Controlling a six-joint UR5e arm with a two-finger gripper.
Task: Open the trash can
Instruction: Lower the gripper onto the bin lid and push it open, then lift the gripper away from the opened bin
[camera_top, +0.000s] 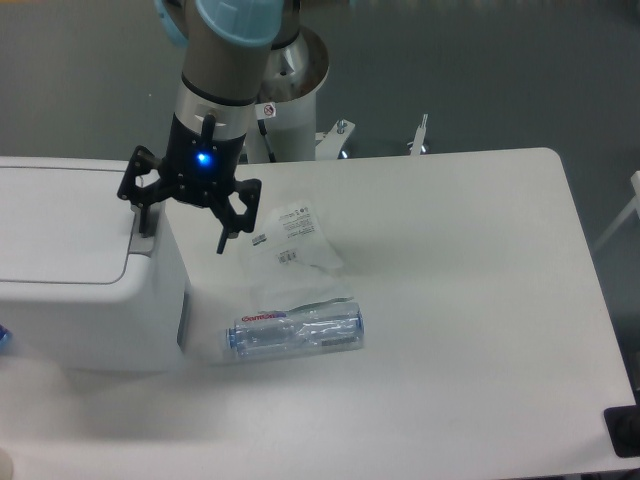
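The trash can (80, 270) is a large white rounded box at the left of the table, with its flat lid (60, 220) down. A grey latch tab (143, 232) sits at the lid's right rim. My gripper (183, 232) hangs open over the can's right edge. Its left fingertip (144, 218) is right at the latch tab, while the right fingertip (223, 243) hangs in the air beside the can's right wall. Nothing is held between the fingers.
A clear plastic bottle (294, 333) lies on its side inside a clear plastic bag (295, 265) just right of the can. The table's (460, 300) right edge is at the far right. The arm's base pedestal (295, 110) stands behind the table.
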